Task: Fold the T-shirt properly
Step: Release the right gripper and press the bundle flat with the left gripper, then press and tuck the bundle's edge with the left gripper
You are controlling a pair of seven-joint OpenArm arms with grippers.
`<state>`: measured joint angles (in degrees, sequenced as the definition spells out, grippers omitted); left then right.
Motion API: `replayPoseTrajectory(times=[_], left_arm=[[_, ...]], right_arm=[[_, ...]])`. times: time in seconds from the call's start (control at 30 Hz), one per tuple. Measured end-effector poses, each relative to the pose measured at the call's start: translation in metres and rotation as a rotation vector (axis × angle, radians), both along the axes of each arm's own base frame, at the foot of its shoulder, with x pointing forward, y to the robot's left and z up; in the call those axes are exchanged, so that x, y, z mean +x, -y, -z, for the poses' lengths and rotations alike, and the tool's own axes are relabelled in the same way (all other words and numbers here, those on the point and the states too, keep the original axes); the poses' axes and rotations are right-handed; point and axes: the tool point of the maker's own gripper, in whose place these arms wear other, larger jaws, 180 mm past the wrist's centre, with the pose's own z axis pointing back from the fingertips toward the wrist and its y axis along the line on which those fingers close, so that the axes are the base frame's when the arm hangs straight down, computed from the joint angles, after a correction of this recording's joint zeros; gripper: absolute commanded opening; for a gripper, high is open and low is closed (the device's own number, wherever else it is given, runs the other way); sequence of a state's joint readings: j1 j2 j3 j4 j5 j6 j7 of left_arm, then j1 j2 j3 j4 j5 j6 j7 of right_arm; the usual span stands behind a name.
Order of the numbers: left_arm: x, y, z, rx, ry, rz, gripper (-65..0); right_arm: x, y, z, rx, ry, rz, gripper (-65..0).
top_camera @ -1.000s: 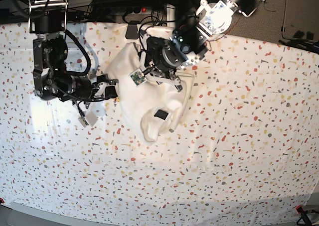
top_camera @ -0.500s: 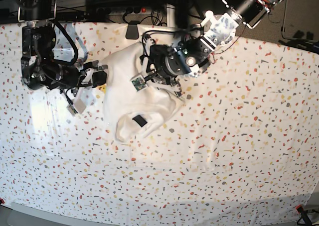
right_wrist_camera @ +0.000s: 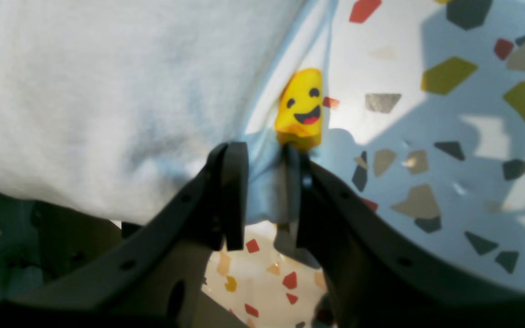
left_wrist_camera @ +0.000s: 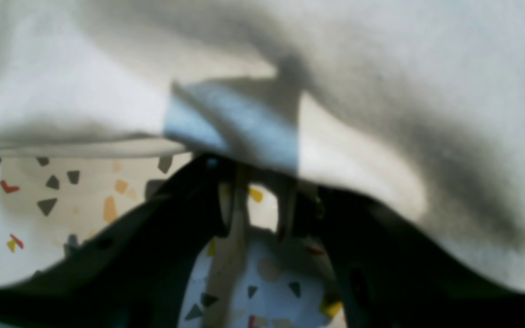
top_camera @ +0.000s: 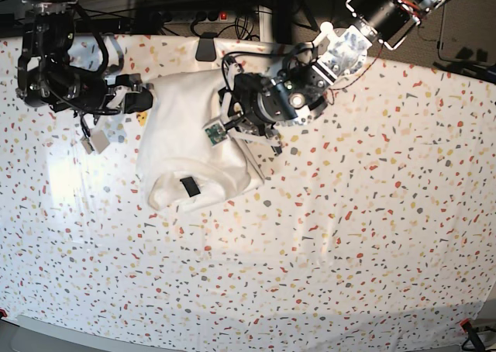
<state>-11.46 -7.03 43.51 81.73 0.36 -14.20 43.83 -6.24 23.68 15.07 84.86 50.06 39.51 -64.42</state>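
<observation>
The T-shirt [top_camera: 198, 146] lies bunched between the two arms on the speckled desk [top_camera: 372, 236], its dark neck tag [top_camera: 189, 185] facing out; the right fingers [right_wrist_camera: 290, 182] pinch its printed edge, the left fingers [left_wrist_camera: 285, 214] clamp its opposite fold

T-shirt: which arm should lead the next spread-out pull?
Probably right. The right gripper visibly pinches the T-shirt at its edge, with bare tablecloth beyond. The left gripper sits under bunched fabric, grip unclear.

T-shirt [top_camera: 186, 146]: soft matt cloth (faintly fuzzy); pincer [right_wrist_camera: 262, 182] fingers matt black plastic.
</observation>
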Motion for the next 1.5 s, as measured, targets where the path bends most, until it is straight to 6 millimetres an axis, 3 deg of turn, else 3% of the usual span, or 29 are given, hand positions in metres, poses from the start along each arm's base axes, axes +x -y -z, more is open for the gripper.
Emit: replayPoseTrajectory(times=[0.3, 0.4, 0.43, 0.47, 0.5, 0.57, 0.67, 0.77, 0.83, 0.93, 1.1, 1.27, 1.37, 1.5], left_arm=[[0.002, 0.0, -0.001, 0.003, 0.003, -0.001, -50.0], [0.014, -0.007, -0.004, 0.024, 0.017, -0.048, -50.0], [0.044, -0.033, -0.012, 0.134, 0.15, -0.152, -50.0], [0.068, -0.074, -0.017, 0.307, 0.216, -0.227, -50.0], [0.084, -0.103, -0.021, 0.337, 0.209, -0.283, -50.0], [0.104, -0.131, -0.038, 0.406, 0.265, -0.336, -50.0], [0.095, -0.1, -0.035, 0.318, 0.187, -0.312, -50.0], [0.091, -0.072, -0.04, 0.225, 0.16, -0.293, -50.0], [0.101, -0.082, -0.046, 0.228, 0.195, -0.31, -50.0], [0.103, -0.098, -0.043, 0.252, 0.191, -0.34, -50.0], [0.094, -0.06, -0.045, 0.104, 0.12, -0.295, -50.0], [0.104, -0.059, -0.069, 0.057, 0.168, -0.296, -50.0], [0.095, -0.028, -0.102, -0.073, 0.185, -0.221, -50.0], [0.053, 0.035, -0.134, -0.279, 0.101, 0.005, -50.0]], right_arm=[[-0.006, -0.003, 0.002, 0.021, -0.012, 0.002, -49.6], [-0.004, 0.003, 0.001, -0.001, -0.009, -0.002, -49.6], [-0.002, 0.009, 0.0, -0.027, -0.007, -0.004, -49.6], [0.001, 0.013, -0.003, -0.04, 0.002, -0.006, -49.6], [0.005, 0.018, -0.005, -0.054, 0.01, -0.007, -49.6], [0.014, 0.03, -0.012, -0.096, 0.03, -0.003, -49.6], [0.036, 0.025, -0.029, -0.064, 0.098, 0.008, -49.6], [0.043, 0.032, -0.035, -0.087, 0.117, 0.01, -49.6], [0.04, 0.038, -0.032, -0.109, 0.103, 0.013, -49.6], [0.045, 0.027, -0.036, -0.064, 0.127, 0.014, -49.6], [0.045, 0.033, -0.035, -0.09, 0.124, 0.013, -49.6], [0.061, 0.03, -0.048, -0.06, 0.203, 0.041, -49.6], [0.074, 0.035, -0.056, -0.088, 0.248, 0.053, -47.9], [0.079, 0.058, -0.051, -0.244, 0.232, 0.048, -31.1]])
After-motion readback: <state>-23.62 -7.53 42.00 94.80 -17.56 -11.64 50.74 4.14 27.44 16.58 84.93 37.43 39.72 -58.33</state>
